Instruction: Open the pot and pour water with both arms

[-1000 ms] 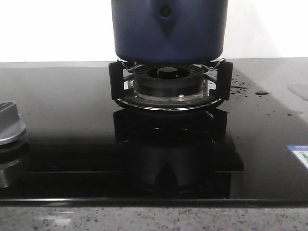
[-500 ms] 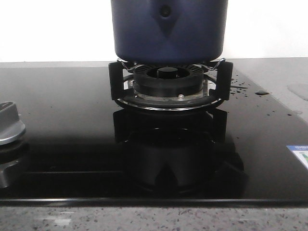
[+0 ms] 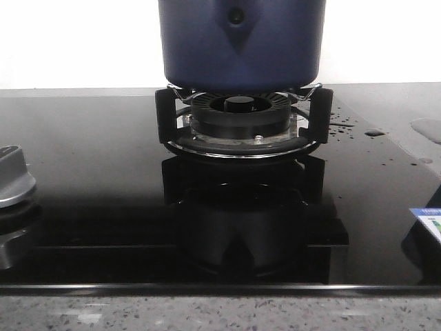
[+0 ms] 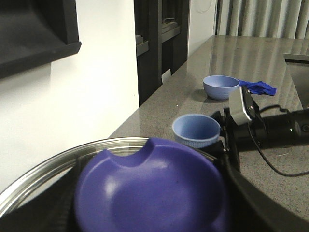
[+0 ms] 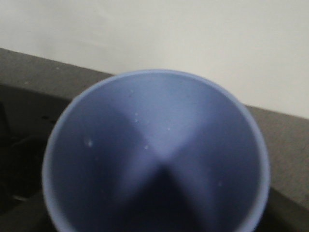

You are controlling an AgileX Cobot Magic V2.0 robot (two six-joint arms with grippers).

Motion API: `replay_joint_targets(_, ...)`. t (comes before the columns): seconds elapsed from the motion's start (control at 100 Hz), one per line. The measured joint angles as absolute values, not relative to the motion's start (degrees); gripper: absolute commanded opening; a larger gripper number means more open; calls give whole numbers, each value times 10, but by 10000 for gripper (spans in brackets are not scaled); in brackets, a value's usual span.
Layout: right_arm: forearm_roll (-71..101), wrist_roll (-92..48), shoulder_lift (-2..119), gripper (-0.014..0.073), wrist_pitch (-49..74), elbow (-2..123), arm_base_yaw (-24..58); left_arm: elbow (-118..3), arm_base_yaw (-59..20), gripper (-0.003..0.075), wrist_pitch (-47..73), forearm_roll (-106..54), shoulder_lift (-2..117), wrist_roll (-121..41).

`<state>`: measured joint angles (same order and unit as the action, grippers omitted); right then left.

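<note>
Broadly, a glossy black stovetop (image 3: 89, 186) fills the front view, edged at the near side by a speckled grey counter (image 3: 207, 314). On it, toward the back and centred, the dark blue pot (image 3: 241, 43) sits on the black prongs of a stand over the ribbed burner (image 3: 240, 114); its pointed handle mount with one round rivet faces the camera, and its top is cut off by the frame. A silver knob (image 3: 14, 178) lies at the stovetop's left edge, water droplets (image 3: 342, 125) are scattered just right of the burner, and a small label (image 3: 428, 222) shows at the right edge. Neither arm appears in this view. In the left wrist view, a rounded purple-blue knob (image 4: 149, 188) looms close above a lid's shiny metal rim (image 4: 43, 174); the fingers are hidden, so whether that gripper is clamped cannot be told. Beyond, two light blue bowls (image 4: 197, 129) stand apart on a grey counter beside a dark arm. The right wrist view is filled by a blurred blue cup (image 5: 157, 154) seen from above; that gripper's grip cannot be told either.
</note>
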<state>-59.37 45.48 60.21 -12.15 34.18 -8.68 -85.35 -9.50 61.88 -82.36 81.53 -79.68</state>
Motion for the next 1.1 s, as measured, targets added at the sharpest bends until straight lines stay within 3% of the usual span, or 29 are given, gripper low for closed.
replay_joint_targets(0.15,-580,457,613,40,-210,290,-137,-853,-111,272,614,-824,838,-797)
replay_joint_targets(0.35,-574,457,653,73,-223,283,-151,-853,-141,272,612,-824,857,-824)
replay_joint_targets(0.47,-573,457,657,225,-223,283,-151,-852,-149,272,611,-825,859,-838)
replay_joint_targets(0.65,-573,458,657,562,-223,283,-151,-852,-149,272,605,-825,866,-841)
replay_joint_targets(0.73,-573,458,657,625,-223,283,-151,-852,-149,272,601,-825,867,-841)
replay_joint_targets(1.1,-572,458,597,639,-251,283,-151,-852,-149,272,591,-826,872,-853)
